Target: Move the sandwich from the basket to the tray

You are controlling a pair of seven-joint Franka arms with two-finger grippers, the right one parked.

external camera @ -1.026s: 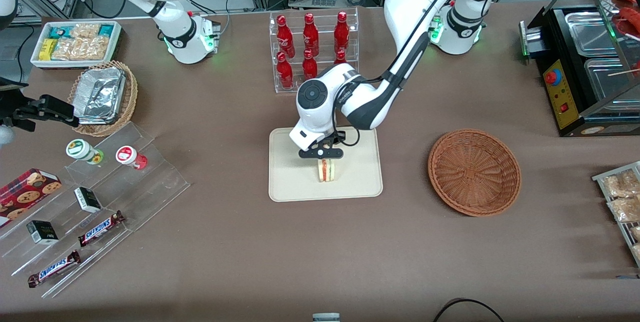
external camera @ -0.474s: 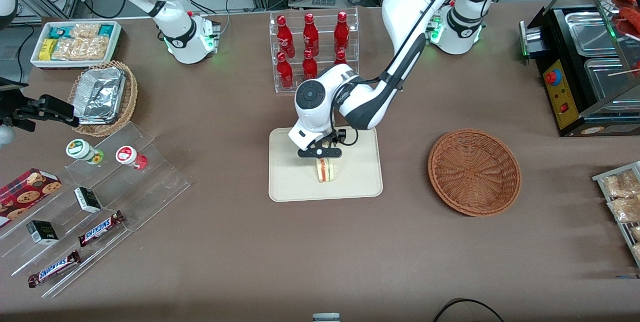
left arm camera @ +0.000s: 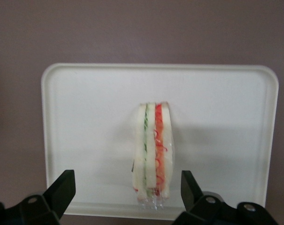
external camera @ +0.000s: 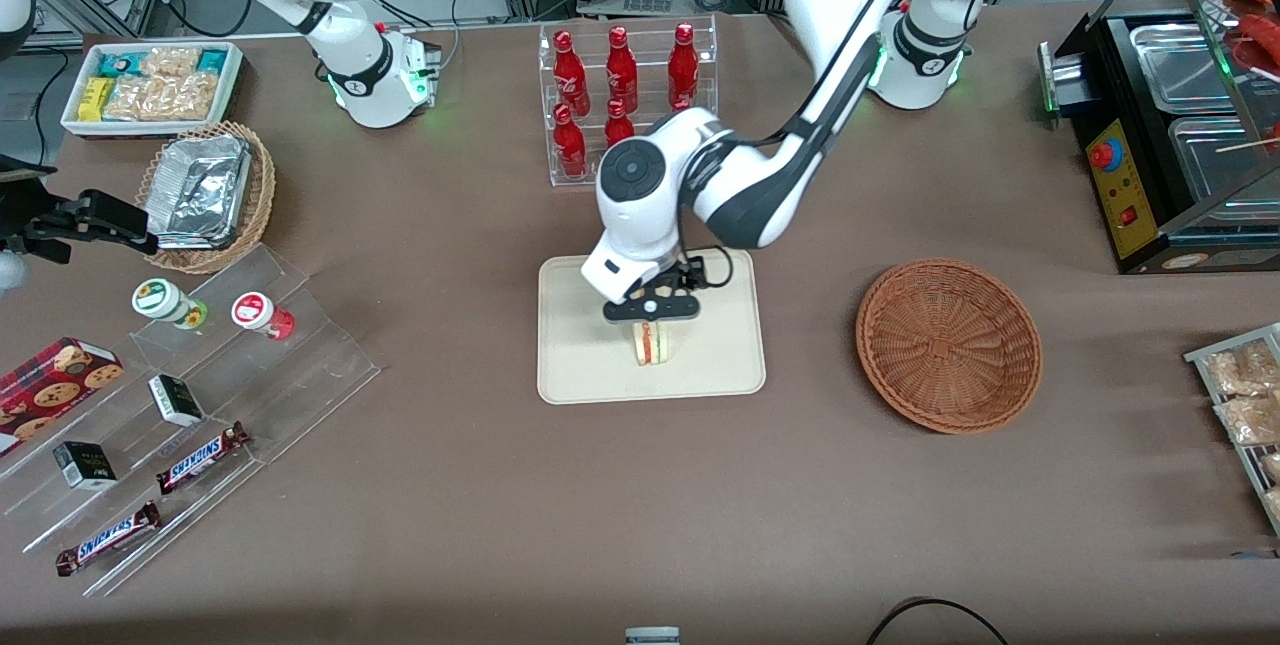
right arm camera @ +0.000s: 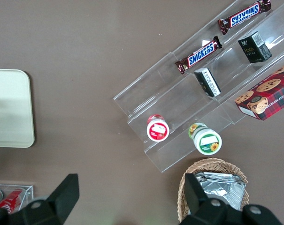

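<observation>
Gripper (external camera: pixel 650 317) is rising well above the sandwich (external camera: pixel 652 343), fingers (left arm camera: pixel 62 187) spread wide w/ nothing between them, so it's let go. Sandwich stands on edge on the tray (external camera: pixel 580 365), filling stripe up, near the middle; prob. set upright because it was pinched by its bread faces. Basket (external camera: pixel 948 345) sits well apart toward the working arm's end, nothing in it. Judging by that, placement looks done, only retreat left. Surface: brown tabletop (external camera: pixel 640 495); a clear rack of red bottles (external camera: pixel 622 85) farther from the front camera than the tray.
</observation>
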